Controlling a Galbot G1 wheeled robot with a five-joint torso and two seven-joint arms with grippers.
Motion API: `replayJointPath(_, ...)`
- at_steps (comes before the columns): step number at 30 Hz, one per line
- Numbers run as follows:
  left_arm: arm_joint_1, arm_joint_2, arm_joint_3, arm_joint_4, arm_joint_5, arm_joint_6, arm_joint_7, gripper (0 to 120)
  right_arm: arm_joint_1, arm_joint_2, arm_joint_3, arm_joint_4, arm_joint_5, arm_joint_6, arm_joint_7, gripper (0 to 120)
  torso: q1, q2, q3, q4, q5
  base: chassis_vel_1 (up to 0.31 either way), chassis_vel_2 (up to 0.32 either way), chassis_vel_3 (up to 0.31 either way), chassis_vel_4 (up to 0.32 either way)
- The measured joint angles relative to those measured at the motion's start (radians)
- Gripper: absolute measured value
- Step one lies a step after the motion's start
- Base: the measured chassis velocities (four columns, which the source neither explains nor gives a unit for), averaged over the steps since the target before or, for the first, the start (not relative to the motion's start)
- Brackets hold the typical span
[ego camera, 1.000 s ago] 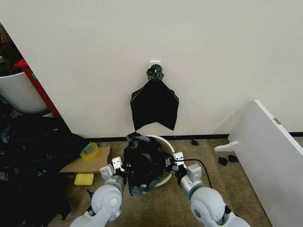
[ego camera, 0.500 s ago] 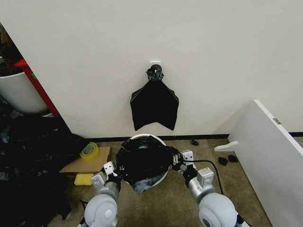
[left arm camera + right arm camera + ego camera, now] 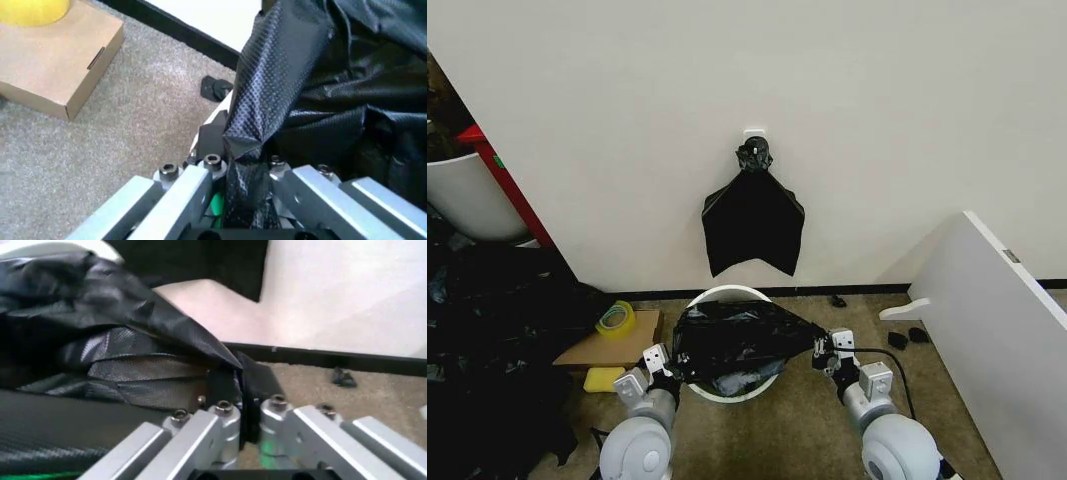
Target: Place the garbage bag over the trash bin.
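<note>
**Bag pulled wide across the bin mouth**

We've got the stretch now! A second ago the garbage bag (image 3: 739,342) was a bunched lump held between our two arms, hiding most of the trash bin (image 3: 723,294); now we've drawn the arms apart and the plastic is spread into a broad, taut band across the front half of the opening. The bin's far rim shows white and clear behind it, so the bag has dropped lower and flatter too.

Our left gripper (image 3: 664,366) sits at the bin's left side, its fingers pinching a twisted edge of the bag (image 3: 248,150) tight between them. Our right gripper (image 3: 824,347) is at the right side, jaws likewise closed on a gathered corner of the plastic (image 3: 230,371).

What this means, as we read it: the mouth of the bag is being opened to something like the bin's width, which the task needs. Still, the bag lies over the opening, not around the rim, so the hem is not yet seated.
</note>
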Motion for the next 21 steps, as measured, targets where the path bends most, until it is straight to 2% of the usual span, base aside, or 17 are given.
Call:
replayJointPath(2,0.001,0.001,0.002,-0.008,0.006,0.007,0.000,1,-0.034,-0.007,-0.007,0.019,-0.049,0.031,-0.028,14,0.000,0.000,0.000,-0.0001,-0.0003,0.000,0.000,0.000,0.000)
replayJointPath(3,0.001,0.001,0.002,-0.008,0.006,0.007,0.000,1,-0.034,-0.007,-0.007,0.019,-0.049,0.031,-0.028,14,0.000,0.000,0.000,-0.0001,-0.0003,0.000,0.000,0.000,0.000)
replayJointPath(7,0.006,0.007,0.003,-0.022,0.029,0.027,0.000,1,-0.107,-0.021,-0.001,0.074,-0.128,0.081,-0.056,34,0.000,0.000,0.000,0.0001,0.0000,0.000,0.000,0.000,0.000)
replayJointPath(8,0.006,0.007,0.003,-0.022,0.029,0.027,0.000,1,-0.107,-0.021,-0.001,0.074,-0.128,0.081,-0.056,34,0.000,0.000,0.000,0.0001,0.0000,0.000,0.000,0.000,0.000)
replayJointPath(10,0.007,0.011,0.004,-0.026,0.036,0.031,0.001,1,-0.144,-0.030,0.010,0.106,-0.161,0.099,-0.057,39,0.000,0.000,0.000,0.0000,-0.0002,0.000,0.000,0.000,0.000)
replayJointPath(11,0.008,0.014,0.005,-0.028,0.044,0.032,0.004,1,-0.174,-0.038,0.023,0.134,-0.190,0.113,-0.059,47,0.000,0.000,0.000,-0.0002,-0.0001,0.000,0.000,0.000,0.000)
replayJointPath(12,0.008,0.014,0.005,-0.028,0.044,0.032,0.004,1,-0.174,-0.038,0.023,0.134,-0.190,0.113,-0.059,47,0.000,0.000,0.000,-0.0002,-0.0001,0.000,0.000,0.000,0.000)
replayJointPath(15,0.013,0.025,0.012,-0.031,0.083,0.037,0.019,1,-0.249,-0.052,0.048,0.217,-0.247,0.131,-0.068,62,0.000,0.000,0.000,-0.0002,-0.0003,0.000,0.000,0.000,0.000)
replayJointPath(17,0.015,0.028,0.014,-0.033,0.095,0.038,0.025,1,-0.257,-0.054,0.049,0.228,-0.256,0.133,-0.073,64,0.000,0.000,0.000,-0.0001,-0.0002,0.000,0.000,0.000,0.000)
replayJointPath(19,0.020,0.044,0.026,-0.038,0.154,0.044,0.053,1,-0.270,-0.062,0.051,0.263,-0.305,0.148,-0.105,77,0.000,0.000,0.000,-0.0001,-0.0003,0.000,0.000,0.000,0.000)
replayJointPath(21,0.020,0.049,0.030,-0.041,0.173,0.046,0.060,1,-0.267,-0.065,0.049,0.269,-0.315,0.151,-0.120,80,0.000,0.000,0.000,-0.0001,-0.0002,0.000,0.000,0.000,0.000)
